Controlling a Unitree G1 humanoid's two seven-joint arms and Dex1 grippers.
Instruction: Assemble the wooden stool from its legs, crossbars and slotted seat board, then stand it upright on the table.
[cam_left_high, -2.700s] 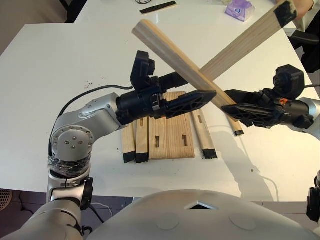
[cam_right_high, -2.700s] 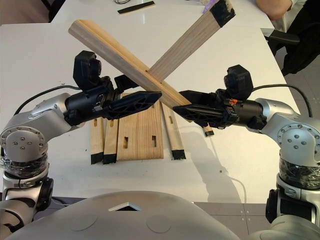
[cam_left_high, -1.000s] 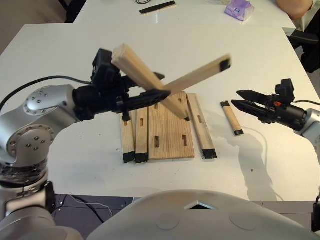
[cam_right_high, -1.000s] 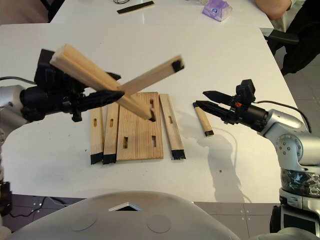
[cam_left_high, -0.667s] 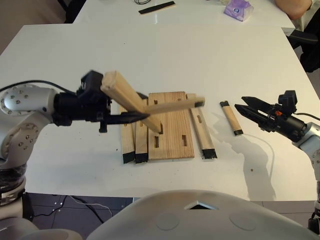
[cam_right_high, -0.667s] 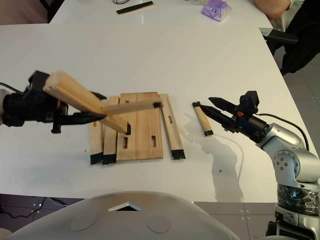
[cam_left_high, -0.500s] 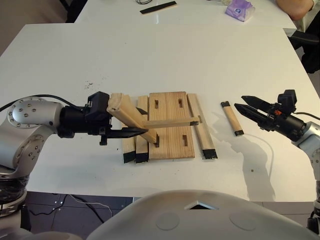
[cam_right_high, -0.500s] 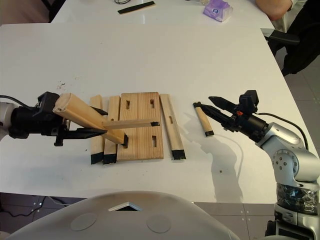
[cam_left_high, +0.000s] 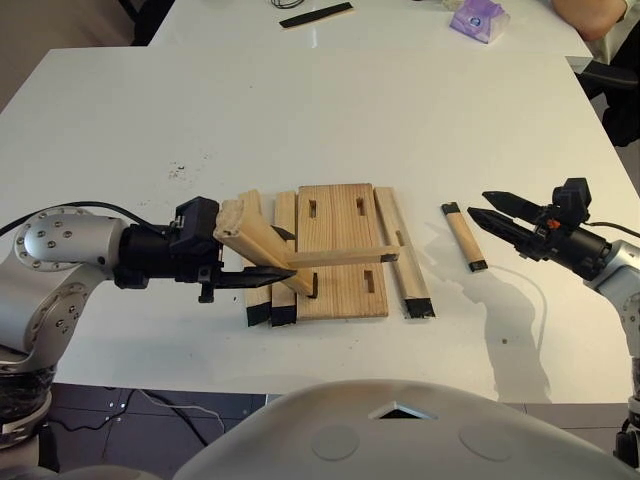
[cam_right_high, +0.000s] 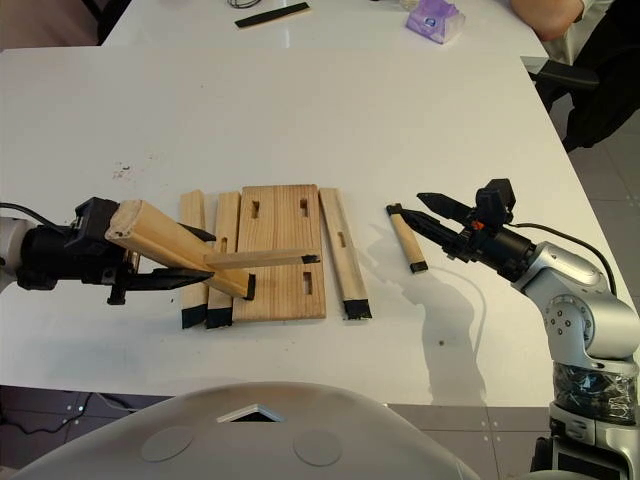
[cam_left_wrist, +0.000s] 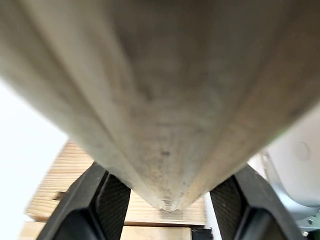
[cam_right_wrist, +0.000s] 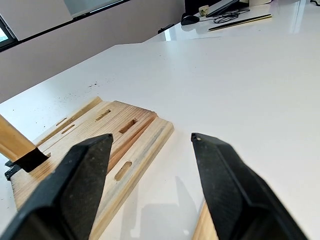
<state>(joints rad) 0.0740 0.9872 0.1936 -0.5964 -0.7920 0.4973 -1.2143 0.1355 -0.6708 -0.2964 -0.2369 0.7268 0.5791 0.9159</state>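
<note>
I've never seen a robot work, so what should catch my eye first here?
The left gripper clamps a thick pale wooden leg, tilted, with a thin wooden crossbar jutting from it over the flat slotted wooden seat board mid-table. At the right, the open right gripper hovers near a short black-tipped wooden stick lying on the white table.

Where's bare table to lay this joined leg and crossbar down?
The table beyond the seat board is bare; so is the near strip before it. Crowded: legs flank the board, and the short crossbar lies by the right gripper.
</note>
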